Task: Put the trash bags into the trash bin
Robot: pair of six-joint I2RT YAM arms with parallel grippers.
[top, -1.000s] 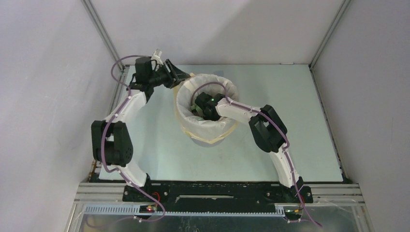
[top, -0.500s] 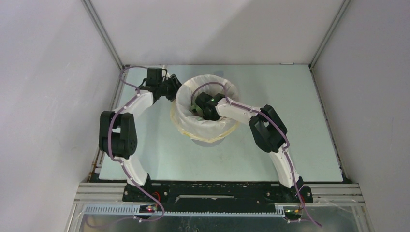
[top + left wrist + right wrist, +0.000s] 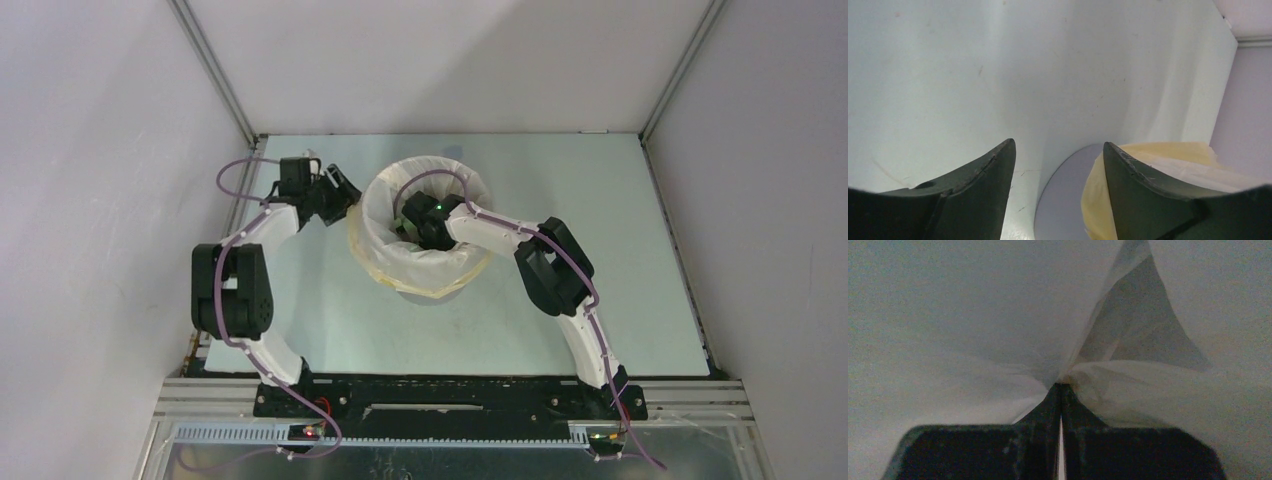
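Observation:
The trash bag (image 3: 440,265), pale cream with a yellow edge band, lines the grey trash bin (image 3: 424,297) and is folded down over its rim. My left gripper (image 3: 342,192) is open and empty, just left of the bin, its right finger at the bag's edge. In the left wrist view the left gripper (image 3: 1059,145) frames the bin's grey wall (image 3: 1063,200), with the bag's yellow edge (image 3: 1096,200) beside its right finger. My right arm reaches down into the bin. In the right wrist view the right gripper (image 3: 1062,386) is shut on a pinched fold of the bag (image 3: 998,330).
The bin stands mid-table on the pale green table top (image 3: 600,250). Grey enclosure walls (image 3: 100,200) close in on the left, right and back. The left arm's elbow (image 3: 230,295) stands near the left wall.
My left gripper has pulled back from the bin's upper-left rim, leftward and lower, to a spot above the table beside it. The bag's yellow edge now hangs lower on the left. The right arm has not moved.

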